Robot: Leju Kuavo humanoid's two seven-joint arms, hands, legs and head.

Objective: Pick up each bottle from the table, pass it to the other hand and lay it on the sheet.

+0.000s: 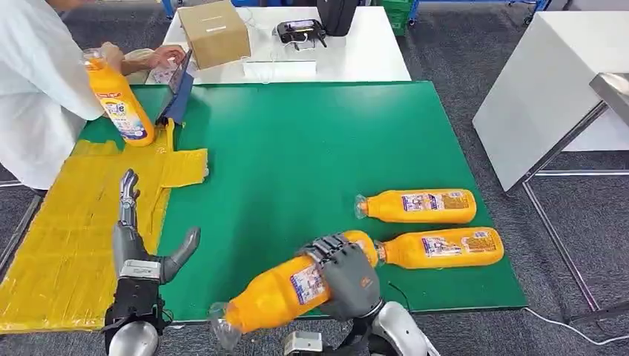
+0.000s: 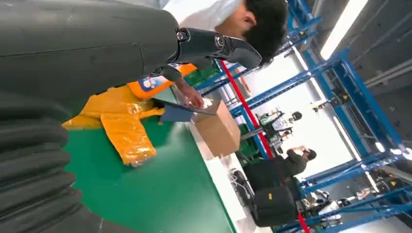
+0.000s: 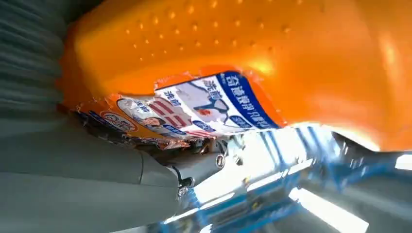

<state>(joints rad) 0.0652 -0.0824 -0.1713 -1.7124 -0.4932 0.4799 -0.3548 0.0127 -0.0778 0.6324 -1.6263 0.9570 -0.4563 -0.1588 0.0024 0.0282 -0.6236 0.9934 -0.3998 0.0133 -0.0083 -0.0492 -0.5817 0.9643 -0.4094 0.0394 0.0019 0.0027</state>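
My right hand [image 1: 347, 276] grips an orange bottle [image 1: 285, 291] around its middle, lifted near the table's front edge with its clear cap pointing front-left; the bottle's label [image 3: 204, 104] is close in the right wrist view. My left hand [image 1: 141, 245] is open, fingers spread, above the border between the yellow sheet [image 1: 59, 245] and the green mat [image 1: 311, 156]. Two more orange bottles lie on the mat at the right, one [image 1: 419, 206] behind the other [image 1: 443, 248]. A person at the far left holds a fourth bottle [image 1: 119, 98] upright over the sheet's far end.
A white table [image 1: 356, 52] behind the mat carries a cardboard box [image 1: 213, 33] and a black device [image 1: 300, 31]. A blue tablet [image 1: 176, 95] leans at the mat's far left corner. Another white table [image 1: 549, 96] stands to the right.
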